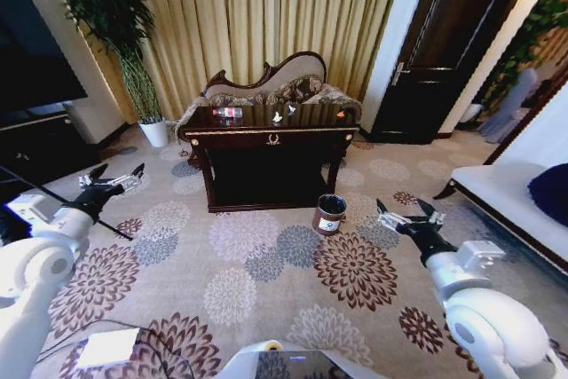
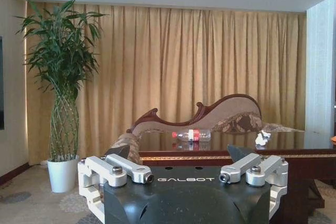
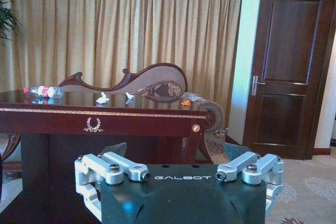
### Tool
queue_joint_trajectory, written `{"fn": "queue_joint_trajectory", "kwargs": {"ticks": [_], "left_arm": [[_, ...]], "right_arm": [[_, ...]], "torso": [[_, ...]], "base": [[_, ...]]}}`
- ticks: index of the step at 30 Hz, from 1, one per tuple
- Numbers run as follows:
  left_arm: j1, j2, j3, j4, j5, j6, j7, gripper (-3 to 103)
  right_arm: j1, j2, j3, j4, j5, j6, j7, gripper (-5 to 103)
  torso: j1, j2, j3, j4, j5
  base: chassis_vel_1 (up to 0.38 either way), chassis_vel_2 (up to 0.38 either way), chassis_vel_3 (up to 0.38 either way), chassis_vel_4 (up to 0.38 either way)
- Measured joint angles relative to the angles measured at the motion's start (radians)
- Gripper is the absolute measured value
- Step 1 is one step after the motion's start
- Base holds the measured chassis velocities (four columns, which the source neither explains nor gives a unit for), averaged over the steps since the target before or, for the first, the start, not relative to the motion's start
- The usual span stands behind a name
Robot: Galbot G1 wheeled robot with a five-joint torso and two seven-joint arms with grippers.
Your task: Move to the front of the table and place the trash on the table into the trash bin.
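The dark glossy table point(image 1: 240, 139) stands some way ahead of me on the flowered carpet. On its top lie a clear bottle with a red label point(image 1: 228, 113) at the left and small white paper scraps point(image 1: 278, 117) near the middle. The reddish-brown trash bin point(image 1: 329, 215) sits on the floor by the table's front right leg. My left gripper point(image 1: 115, 175) is open and held low at the left. My right gripper point(image 1: 406, 212) is open at the right, a little right of the bin. The wrist views show the bottle point(image 2: 191, 135) point(image 3: 44, 92) and scraps point(image 2: 262, 138) point(image 3: 102, 98) beyond the open left gripper point(image 2: 178, 153) and right gripper point(image 3: 176, 150).
A carved sofa point(image 1: 266, 86) stands behind the table before tan curtains. A tall plant in a white pot point(image 1: 154, 133) is at the back left, near a dark TV cabinet point(image 1: 35, 144). A dark door point(image 1: 448, 51) and a white bench point(image 1: 515, 197) are on the right. Open carpet lies before the table.
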Motion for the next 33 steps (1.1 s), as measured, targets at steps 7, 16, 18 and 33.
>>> {"fn": "queue_joint_trajectory", "kwargs": {"ticks": [7,16,18,33], "left_arm": [[-0.001,0.000,-0.001,0.002,0.000,-0.001,0.000,100],[-0.001,-0.002,-0.002,0.002,0.000,-0.002,0.000,100],[0.000,-0.002,-0.002,0.002,0.000,-0.002,0.000,100],[-0.001,-0.005,-0.002,0.002,0.001,-0.005,0.001,100]], "right_arm": [[0.000,0.000,0.000,0.000,-0.001,0.001,-0.001,100],[0.000,0.001,0.000,0.000,-0.002,0.002,-0.001,100],[-0.001,0.002,0.000,0.000,-0.002,0.002,-0.001,100],[-0.001,0.003,0.000,0.000,-0.004,0.003,-0.003,100]], "torso": [[0.000,0.000,0.000,-0.0001,0.0000],[0.000,0.000,0.000,-0.0001,0.0000],[0.000,0.000,0.000,0.0000,0.0000],[0.000,0.000,0.000,0.0001,0.0000]], "base": [[0.000,0.000,0.000,0.000],[0.000,0.000,0.000,0.000],[0.000,0.000,0.000,0.000],[0.000,0.000,0.000,0.000]]}}
